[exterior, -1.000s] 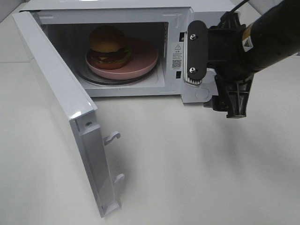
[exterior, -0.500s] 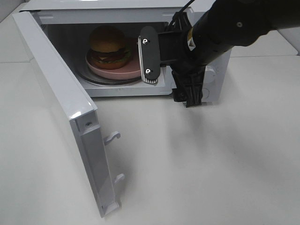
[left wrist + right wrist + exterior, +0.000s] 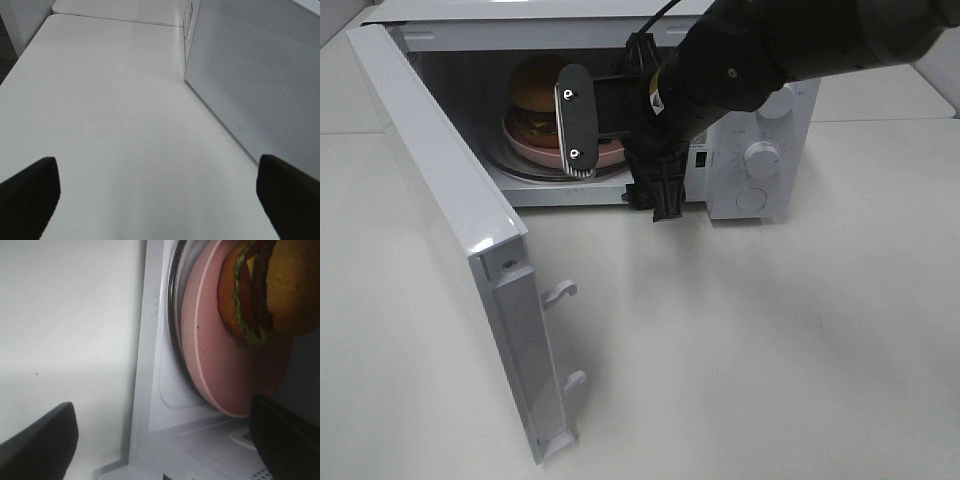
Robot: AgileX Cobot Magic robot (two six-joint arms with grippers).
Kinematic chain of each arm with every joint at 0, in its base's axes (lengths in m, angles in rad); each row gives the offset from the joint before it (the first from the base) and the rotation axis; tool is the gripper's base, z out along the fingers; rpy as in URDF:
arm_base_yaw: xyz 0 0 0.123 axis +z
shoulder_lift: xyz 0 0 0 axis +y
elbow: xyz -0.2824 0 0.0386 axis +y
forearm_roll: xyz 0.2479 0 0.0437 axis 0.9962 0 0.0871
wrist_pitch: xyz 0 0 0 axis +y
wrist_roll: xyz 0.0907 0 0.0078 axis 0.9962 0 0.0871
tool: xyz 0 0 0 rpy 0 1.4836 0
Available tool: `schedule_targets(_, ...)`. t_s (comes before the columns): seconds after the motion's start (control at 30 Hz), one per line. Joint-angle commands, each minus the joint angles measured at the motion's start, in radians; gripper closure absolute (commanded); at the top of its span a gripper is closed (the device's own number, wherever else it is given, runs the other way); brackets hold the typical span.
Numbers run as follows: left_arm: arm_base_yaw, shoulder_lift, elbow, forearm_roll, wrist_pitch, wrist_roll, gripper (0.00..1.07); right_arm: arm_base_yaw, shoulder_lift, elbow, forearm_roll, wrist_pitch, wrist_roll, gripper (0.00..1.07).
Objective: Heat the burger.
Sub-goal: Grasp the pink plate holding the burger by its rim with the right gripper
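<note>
White microwave (image 3: 720,205) on a pale table (image 3: 770,350), exterior high view. Its door (image 3: 450,200) stands swung wide, latch hooks (image 3: 560,292) exposed. The burger (image 3: 542,88) sits on a pink plate (image 3: 525,150) inside the cavity, partly hidden by the right gripper (image 3: 620,182), which hangs at the mouth of the opening with its jaws spread and nothing between them. Two dials (image 3: 762,158) face front on the control panel. The left arm is not visible here.

Left wrist view. The left gripper (image 3: 160,200) has both fingertips (image 3: 30,195) well apart and empty, above bare table, near the door's perforated outer face (image 3: 260,90).

Right wrist view. The right gripper (image 3: 160,437), spread and empty, looks at the cavity sill. The burger (image 3: 260,290) rests toward one side of the plate (image 3: 210,355), which lies on the glass turntable (image 3: 172,315).

The right gripper is reaching in toward the plate, so the step in hand is probably grasping the plate. To do it well, bring the right jaws to either side of the plate's rim first. Then close on the rim, slowly, until it is held firmly, without tipping the burger.
</note>
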Motion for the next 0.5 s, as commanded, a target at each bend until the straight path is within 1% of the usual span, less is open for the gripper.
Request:
schedule_targets(0.03, 0.006, -0.005, 0.002, 0.001, -0.001, -0.006, 0.06, 0.004, 0.027, -0.026, -0.008, -0.031, 0.005, 0.19)
schedule_targets(0.1, 0.006, -0.005, 0.002, 0.001, -0.001, -0.006, 0.06, 0.004, 0.037, -0.034, -0.008, -0.038, 0.008, 0.19)
schedule_targets(0.17, 0.006, -0.005, 0.002, 0.001, -0.001, -0.006, 0.06, 0.004, 0.088, -0.072, -0.009, -0.059, 0.011, 0.20)
schedule_targets(0.4, 0.006, -0.005, 0.002, 0.001, -0.001, -0.006, 0.06, 0.000, 0.162, -0.135, -0.007, -0.075, 0.012, 0.21)
schedule_targets(0.5, 0.006, -0.005, 0.002, 0.001, -0.001, -0.006, 0.06, 0.000, 0.210, -0.184, -0.007, -0.079, 0.012, 0.22)
